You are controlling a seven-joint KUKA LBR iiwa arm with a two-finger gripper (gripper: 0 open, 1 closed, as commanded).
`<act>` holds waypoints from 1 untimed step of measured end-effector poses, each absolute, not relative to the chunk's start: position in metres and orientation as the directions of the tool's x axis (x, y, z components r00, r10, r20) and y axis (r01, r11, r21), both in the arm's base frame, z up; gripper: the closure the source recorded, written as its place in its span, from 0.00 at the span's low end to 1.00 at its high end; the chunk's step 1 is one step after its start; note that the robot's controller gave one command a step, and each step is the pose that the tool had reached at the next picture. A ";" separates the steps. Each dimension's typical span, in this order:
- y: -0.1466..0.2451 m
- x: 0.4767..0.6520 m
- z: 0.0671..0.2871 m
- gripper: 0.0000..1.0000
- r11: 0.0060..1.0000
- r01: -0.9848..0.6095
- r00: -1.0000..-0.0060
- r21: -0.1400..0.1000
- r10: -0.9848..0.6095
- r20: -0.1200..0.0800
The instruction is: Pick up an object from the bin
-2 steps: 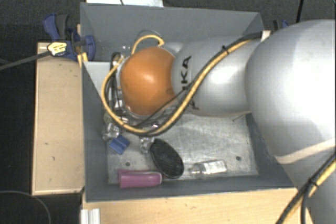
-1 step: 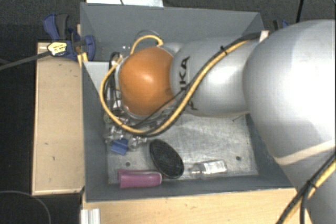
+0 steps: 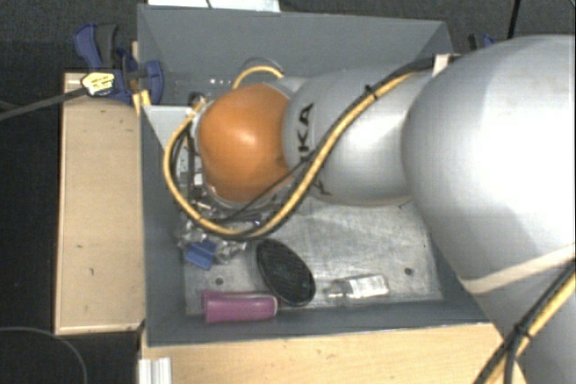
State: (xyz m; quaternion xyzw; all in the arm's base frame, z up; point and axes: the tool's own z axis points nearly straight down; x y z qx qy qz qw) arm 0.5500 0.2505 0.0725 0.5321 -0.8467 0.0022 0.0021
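My gripper (image 3: 211, 234) is positioned low over the left part of the bin (image 3: 378, 238), beneath my orange cover (image 3: 238, 139). Whether it is released or clenched, I cannot tell. A small blue piece (image 3: 198, 256) lies just beside it, toward the front. Along the front wall lie a purple tube (image 3: 238, 308), a black oval brush (image 3: 285, 272) and a clear bottle (image 3: 357, 288).

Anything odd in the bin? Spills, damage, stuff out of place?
Nothing stands out. A purple tube, a black oval brush and a small clear bottle lie flat on the floor of the bin near its front wall. A small blue thing lies just below the arm's orange cover. No spill or damage visible.
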 end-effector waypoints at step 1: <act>0.250 0.549 0.070 0.00 0.437 -0.900 -0.437 0.000 -0.900 0.008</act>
